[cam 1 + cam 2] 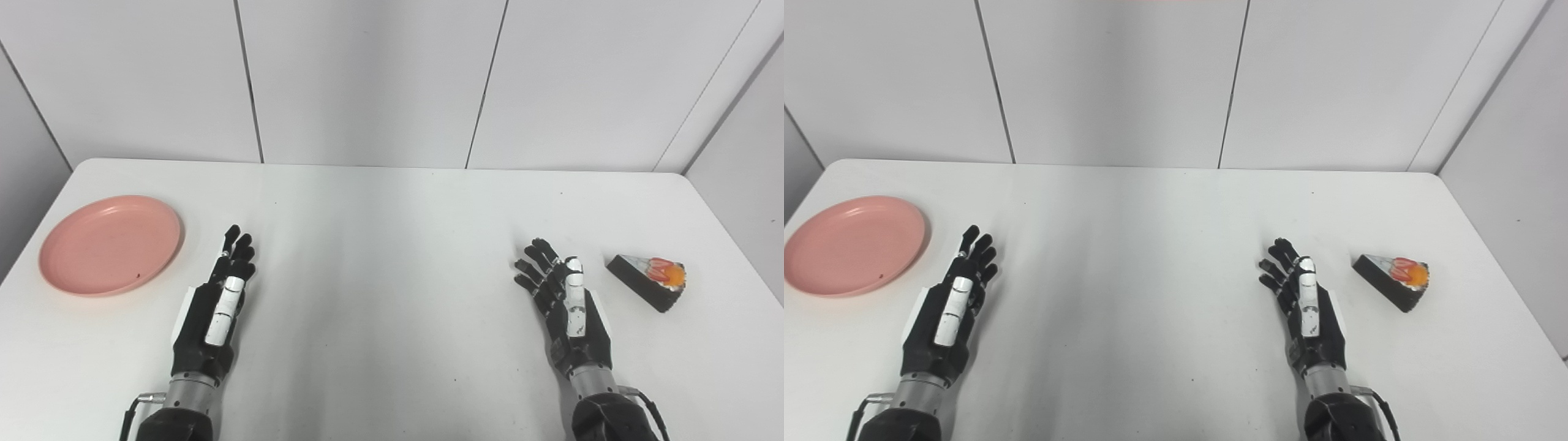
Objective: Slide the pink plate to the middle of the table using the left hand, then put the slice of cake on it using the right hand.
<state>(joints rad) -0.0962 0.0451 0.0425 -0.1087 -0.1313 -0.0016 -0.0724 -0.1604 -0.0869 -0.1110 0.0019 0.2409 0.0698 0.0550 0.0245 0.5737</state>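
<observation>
The pink plate (pixel 110 244) lies empty at the left side of the white table (pixel 392 245). A dark wedge of cake (pixel 649 278) with a white top and orange-red fruit lies at the right side. My left hand (pixel 217 300) rests open above the table, fingers straight, just right of the plate and apart from it. My right hand (pixel 563 300) is open, fingers spread, a short way left of the cake and not touching it. Both hands hold nothing.
White wall panels (pixel 367 79) stand behind the table's far edge. The table's right edge runs close behind the cake, and the plate sits near the left edge.
</observation>
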